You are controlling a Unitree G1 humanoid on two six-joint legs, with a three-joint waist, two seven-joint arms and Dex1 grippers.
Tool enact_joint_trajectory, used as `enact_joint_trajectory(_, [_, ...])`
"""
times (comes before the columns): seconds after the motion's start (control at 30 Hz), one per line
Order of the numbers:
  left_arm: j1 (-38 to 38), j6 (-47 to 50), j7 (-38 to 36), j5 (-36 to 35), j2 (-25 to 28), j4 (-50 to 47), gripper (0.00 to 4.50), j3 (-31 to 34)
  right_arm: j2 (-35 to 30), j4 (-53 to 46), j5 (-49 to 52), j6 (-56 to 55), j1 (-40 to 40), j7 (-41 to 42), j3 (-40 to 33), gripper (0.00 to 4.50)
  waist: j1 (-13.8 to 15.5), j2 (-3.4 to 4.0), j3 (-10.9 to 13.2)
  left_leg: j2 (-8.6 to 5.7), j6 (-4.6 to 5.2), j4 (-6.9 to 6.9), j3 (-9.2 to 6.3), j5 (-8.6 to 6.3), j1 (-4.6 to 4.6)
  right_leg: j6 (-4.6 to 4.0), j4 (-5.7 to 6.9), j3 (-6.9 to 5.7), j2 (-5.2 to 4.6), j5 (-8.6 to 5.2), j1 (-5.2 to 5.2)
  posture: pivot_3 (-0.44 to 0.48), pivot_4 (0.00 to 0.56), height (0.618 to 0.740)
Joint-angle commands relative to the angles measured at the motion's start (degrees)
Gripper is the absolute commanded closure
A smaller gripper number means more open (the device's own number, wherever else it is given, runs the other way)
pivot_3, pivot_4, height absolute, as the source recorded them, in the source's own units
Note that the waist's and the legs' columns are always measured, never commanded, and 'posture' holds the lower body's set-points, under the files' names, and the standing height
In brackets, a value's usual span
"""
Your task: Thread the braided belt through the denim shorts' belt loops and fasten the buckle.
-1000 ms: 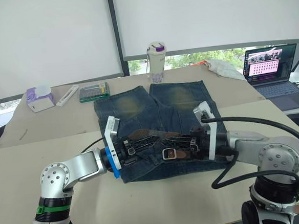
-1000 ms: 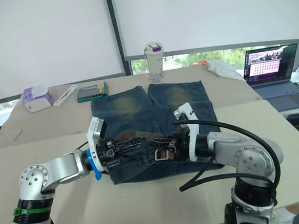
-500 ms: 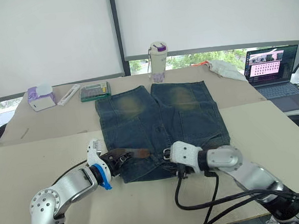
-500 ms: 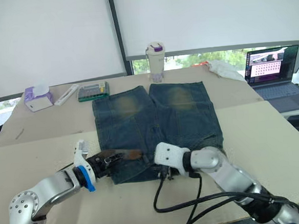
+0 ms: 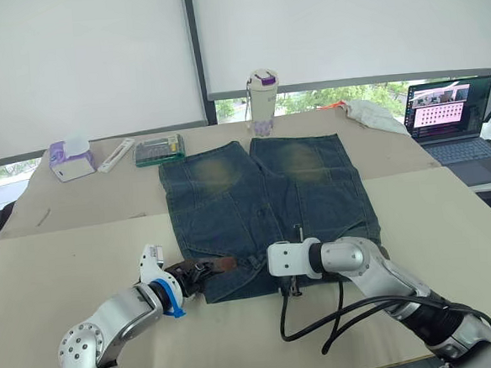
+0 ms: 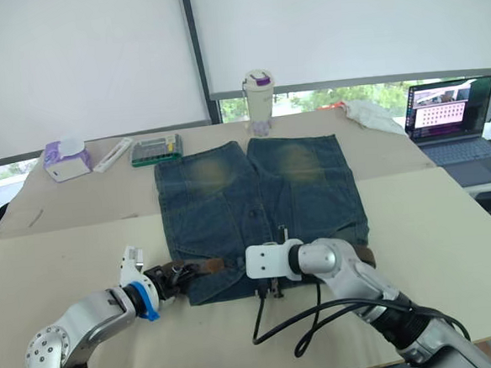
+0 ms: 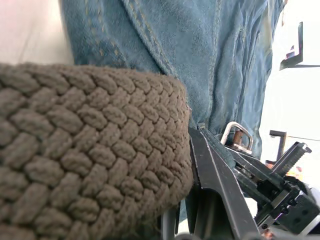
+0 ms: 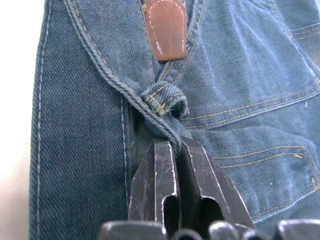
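The denim shorts [image 5: 263, 199] lie flat on the table, waistband toward me. My left gripper [image 5: 190, 274] is at the waistband's left end, shut on the braided belt [image 7: 90, 165]. The belt's reddish tip [image 5: 226, 262] points right along the waistband. My right gripper [image 8: 170, 142] is at the middle of the waistband, shut on a bunched fold of denim at a belt loop [image 8: 165, 102]. The reddish tip [image 8: 166, 27] lies just beyond that loop. The silver buckle [image 7: 237, 138] shows past the left finger, close to the right gripper.
At the table's far edge stand a white tumbler [image 5: 262, 101], a green box [image 5: 157, 148], a white stick-shaped device [image 5: 115, 154] and a tissue box [image 5: 68, 158]. A laptop [image 5: 453, 119] and white cloth [image 5: 374, 113] sit far right. Black cables [image 5: 323, 330] loop near the front edge.
Both grippers have come down from mid-shorts to the near waistband. The left gripper drew the belt tip leftward. The right gripper let go of the tip end and closed on the denim.
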Motion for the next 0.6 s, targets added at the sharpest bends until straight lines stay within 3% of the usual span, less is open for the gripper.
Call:
enact_joint_trajectory(0.03, [-3.3,1.8,-1.4,-0.4,-2.8,3.3,4.50,4.8,0.5,-3.0,-0.9,0.7,1.0,1.6,-0.7,4.47,0.0,0.00,0.0,0.00,0.00,0.00,0.01,0.00,0.00,0.00,0.00,0.00,0.01,0.00,0.00,0.000,0.150,0.740])
enact_joint_trajectory(0.23, [-10.7,12.0,-10.8,-0.4,1.1,13.5,4.50,8.8,3.0,-3.5,-1.9,3.8,1.2,1.3,-1.7,4.47,-0.2,-0.10,0.0,-0.12,-0.02,-0.01,0.04,0.01,-0.01,-0.02,0.01,-0.09,0.05,0.01,-0.05,0.000,0.150,0.740])
enact_joint_trajectory(0.5, [-27.0,14.2,-7.9,-0.4,6.5,30.6,4.50,9.9,18.7,9.5,0.3,4.8,-6.5,-0.2,-0.7,4.47,-0.8,-0.20,0.0,-0.06,-0.13,-0.03,-0.11,0.07,-0.01,-0.12,0.05,-0.13,0.12,0.06,-0.13,0.000,0.150,0.740])
enact_joint_trajectory(0.6, [-28.8,16.9,-6.8,-0.4,5.7,30.9,4.50,10.6,19.7,12.2,-0.1,1.7,-7.6,0.6,-0.6,4.47,-1.3,-0.20,0.0,-0.06,-0.15,-0.04,-0.20,0.08,-0.04,-0.14,0.04,-0.19,0.07,0.08,-0.19,0.000,0.150,0.740])
